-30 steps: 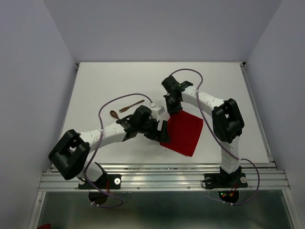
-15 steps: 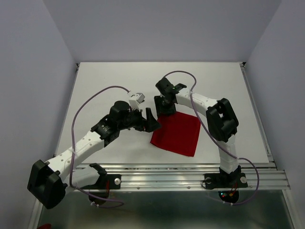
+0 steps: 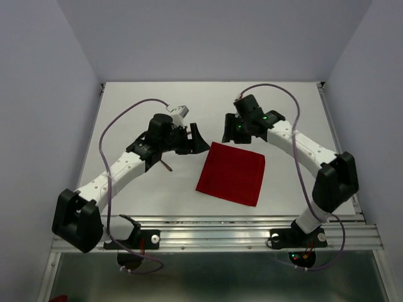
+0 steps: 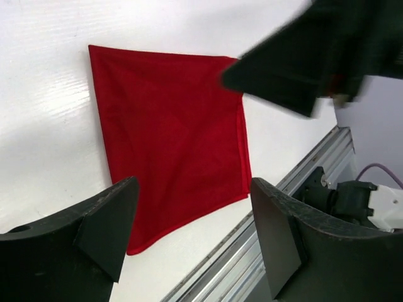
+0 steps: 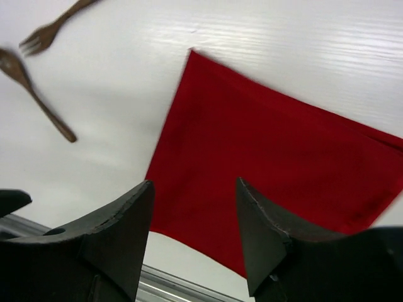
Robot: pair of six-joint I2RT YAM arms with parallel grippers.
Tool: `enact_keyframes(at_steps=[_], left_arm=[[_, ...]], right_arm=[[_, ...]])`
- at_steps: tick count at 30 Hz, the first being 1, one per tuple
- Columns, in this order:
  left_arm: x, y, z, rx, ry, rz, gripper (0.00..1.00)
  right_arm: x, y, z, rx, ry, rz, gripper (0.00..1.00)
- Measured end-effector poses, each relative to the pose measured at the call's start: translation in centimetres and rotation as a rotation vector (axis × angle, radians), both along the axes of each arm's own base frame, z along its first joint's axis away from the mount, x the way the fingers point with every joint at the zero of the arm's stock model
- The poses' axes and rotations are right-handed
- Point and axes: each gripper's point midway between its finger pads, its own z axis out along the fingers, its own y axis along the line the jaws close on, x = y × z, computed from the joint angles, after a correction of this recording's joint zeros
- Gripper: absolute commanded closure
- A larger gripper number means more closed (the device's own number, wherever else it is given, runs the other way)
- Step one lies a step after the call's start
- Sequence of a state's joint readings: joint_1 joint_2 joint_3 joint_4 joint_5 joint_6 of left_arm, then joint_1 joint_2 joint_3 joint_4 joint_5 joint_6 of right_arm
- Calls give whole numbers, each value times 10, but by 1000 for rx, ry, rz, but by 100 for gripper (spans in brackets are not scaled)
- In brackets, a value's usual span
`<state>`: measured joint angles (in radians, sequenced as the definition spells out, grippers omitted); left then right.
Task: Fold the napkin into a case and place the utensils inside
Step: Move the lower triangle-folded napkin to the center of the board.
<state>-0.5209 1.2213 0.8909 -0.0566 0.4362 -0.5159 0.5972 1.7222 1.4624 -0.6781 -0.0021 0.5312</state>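
Observation:
The red napkin (image 3: pixel 231 173) lies flat on the white table, a rough square near the front middle, with nothing touching it. My left gripper (image 3: pixel 195 139) hovers open just beyond its far-left corner. In the left wrist view the napkin (image 4: pixel 170 132) shows past the wide-apart jaws of the left gripper (image 4: pixel 194 189). My right gripper (image 3: pixel 228 131) is open above the napkin's far edge. The right wrist view has the right gripper (image 5: pixel 194 184) empty over the napkin (image 5: pixel 271 163), with a wooden fork (image 5: pixel 53 28) and spoon (image 5: pixel 34 94) on the table to its left. From the top only the spoon handle (image 3: pixel 167 167) peeks out under the left arm.
A metal rail (image 3: pixel 214 233) runs along the table's near edge, also seen past the left gripper as the rail (image 4: pixel 277 239). Pale walls close in the table on three sides. The right arm's dark wrist (image 4: pixel 302 63) crosses the top of the left wrist view.
The right gripper opened, let go of the napkin's far corner and rose off the table. The left arm swung back and left. The napkin now lies spread flat.

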Motion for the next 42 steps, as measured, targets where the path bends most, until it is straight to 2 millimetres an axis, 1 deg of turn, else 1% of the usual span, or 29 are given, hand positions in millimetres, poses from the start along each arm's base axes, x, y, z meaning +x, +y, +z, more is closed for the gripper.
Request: enact_keyframes(at_steps=[1,2,3,4,5,6,7,8,10,12,15,16,17,20,21,26,29,31,32,37,39,42], left_arm=[[6,-3,-3,9,11,1,25],[11,-6,-8,24,32,1,32],[17,-9,-14,38,53,1,39],[20,-11,-17,43,65,1,47],[26,-14,-23,58,84,-2,63],[33,-19,-29,66,106,-4,73],[36,-22,-35,74,117,-11,85],[41,-26,-42,86,130,-28,100],[47,-31,-58,112,162,-51,100],[51,-33,-86,150,218,-63,100],[45,-30,-114,192,286,-65,100],[42,-28,-120,203,303,-63,100],[39,-25,-126,213,319,-61,100],[35,-22,-132,229,330,-54,100],[33,-21,-135,238,334,-52,100],[18,-19,-151,290,350,-64,100],[4,-17,-163,319,370,-76,100],[-6,-11,-173,342,394,-77,100],[-11,-11,-176,336,408,-81,100],[-22,-2,-172,345,396,-71,100],[-25,1,-168,350,394,-68,100],[-25,2,-155,349,370,-63,100]], right_arm=[[-2,-17,7,2,-13,-38,47],[-3,-41,16,17,-44,-94,57],[-5,-58,17,19,-48,-133,62],[-10,-83,18,18,-50,-195,71],[-14,-105,15,12,-52,-249,74],[-17,-122,11,-1,-53,-295,77],[-23,-137,5,-8,-38,-341,79],[-27,-147,-2,-19,-24,-370,85],[-37,-154,-18,-36,16,-395,89],[-46,-157,-34,-55,59,-399,91],[-56,-159,-59,-89,126,-402,93],[-57,-160,-66,-102,144,-404,93],[-56,-161,-72,-113,156,-405,94],[-52,-162,-90,-144,189,-407,94],[-49,-162,-97,-157,201,-405,94],[-30,-159,-118,-181,223,-396,95],[-19,-159,-125,-199,224,-386,96],[-13,-159,-124,-207,210,-379,96],[-9,-159,-124,-211,200,-376,97],[0,-159,-124,-230,182,-350,97],[-1,-160,-123,-238,179,-336,94],[-2,-162,-114,-241,163,-323,87]])
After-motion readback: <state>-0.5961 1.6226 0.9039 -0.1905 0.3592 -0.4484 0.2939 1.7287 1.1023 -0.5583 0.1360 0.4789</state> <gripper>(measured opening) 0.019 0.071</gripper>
